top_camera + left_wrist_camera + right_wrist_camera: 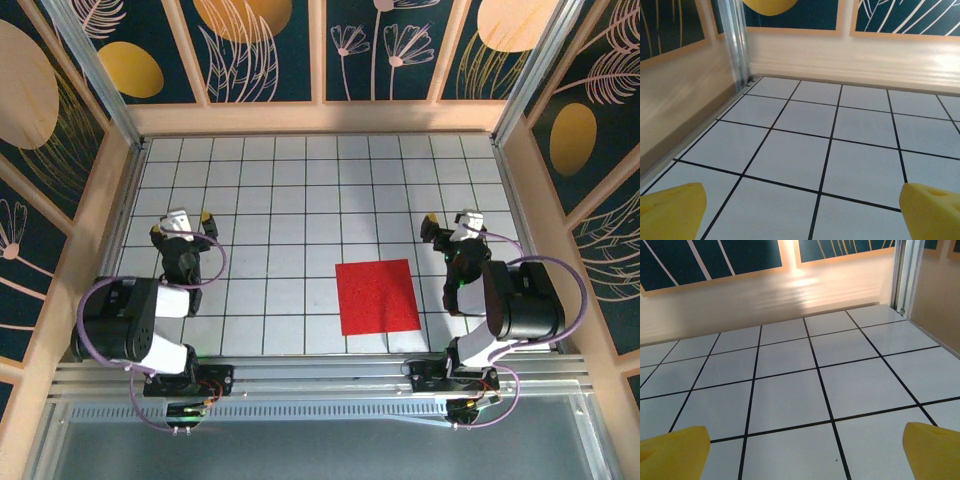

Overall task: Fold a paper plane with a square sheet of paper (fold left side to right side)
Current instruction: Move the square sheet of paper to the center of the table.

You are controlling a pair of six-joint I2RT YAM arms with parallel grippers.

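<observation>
We reckon the flimsy square sheet of paper (pixel 377 296) wants pinching at its left edge, with left gripper (pixel 182 223) and right gripper (pixel 450 221) either side, gaping and empty.

The thin square sheet of paper (pixel 377 296) is plain bright red, the flat worktop (pixel 270 200) white with black gridlines.

The square sheet of paper (pixel 377 296) lies flat on the table (pixel 300 180), at 5 o'clock from its centre, near the front edge. The left gripper (pixel 181 222) stands at 9 o'clock, the right gripper (pixel 447 220) at 3 o'clock, apart from the sheet.
</observation>
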